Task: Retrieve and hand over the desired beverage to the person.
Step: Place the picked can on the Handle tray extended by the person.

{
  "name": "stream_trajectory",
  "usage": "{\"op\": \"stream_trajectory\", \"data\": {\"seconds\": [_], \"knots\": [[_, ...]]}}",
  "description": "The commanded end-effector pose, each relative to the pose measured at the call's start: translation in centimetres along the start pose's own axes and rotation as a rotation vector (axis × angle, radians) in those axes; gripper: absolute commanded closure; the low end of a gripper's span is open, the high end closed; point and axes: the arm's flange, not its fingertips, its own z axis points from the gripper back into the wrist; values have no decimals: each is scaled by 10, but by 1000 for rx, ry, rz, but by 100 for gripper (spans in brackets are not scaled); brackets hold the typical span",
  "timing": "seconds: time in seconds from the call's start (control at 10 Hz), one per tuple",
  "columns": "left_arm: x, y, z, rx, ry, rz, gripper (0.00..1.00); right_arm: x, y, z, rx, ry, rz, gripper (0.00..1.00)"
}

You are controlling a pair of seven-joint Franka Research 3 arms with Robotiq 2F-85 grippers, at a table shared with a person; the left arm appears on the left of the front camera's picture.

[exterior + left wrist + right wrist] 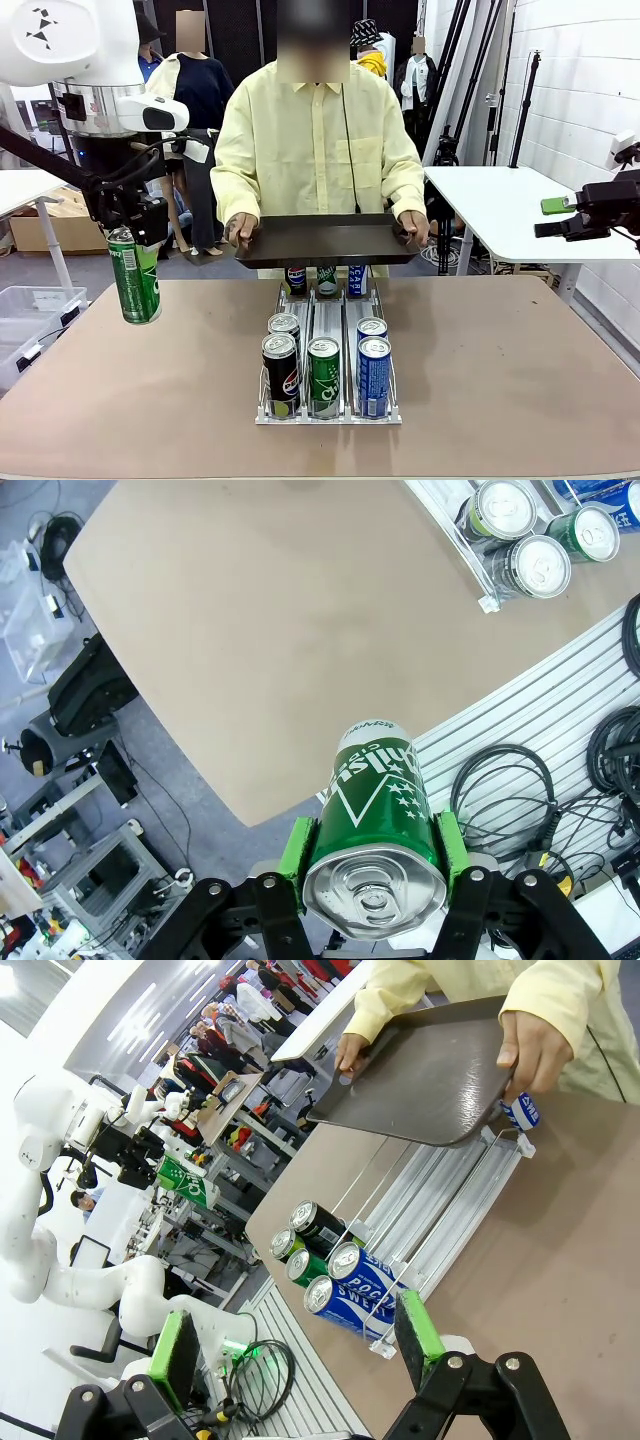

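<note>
While the left gripper is clenched on a green can, holding it upright in the air above the left side of the table, the right gripper hangs released off to the right, its green pads wide apart. At the far side the person holds a dark tray over the far end of the rack, which sits mid-table with black, green and blue cans at its near end
</note>
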Motion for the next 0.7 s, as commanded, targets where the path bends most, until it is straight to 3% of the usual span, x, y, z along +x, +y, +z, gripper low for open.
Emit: {"op": "stream_trajectory", "data": {"seconds": [0.0, 0.6], "knots": [[0, 0, 0, 0, 0, 0, 100, 1, 1, -1, 10, -9, -4, 0], [55, 10, 18, -6, -20, 5, 100, 1, 1, -1, 10, -9, -4, 0]]}}
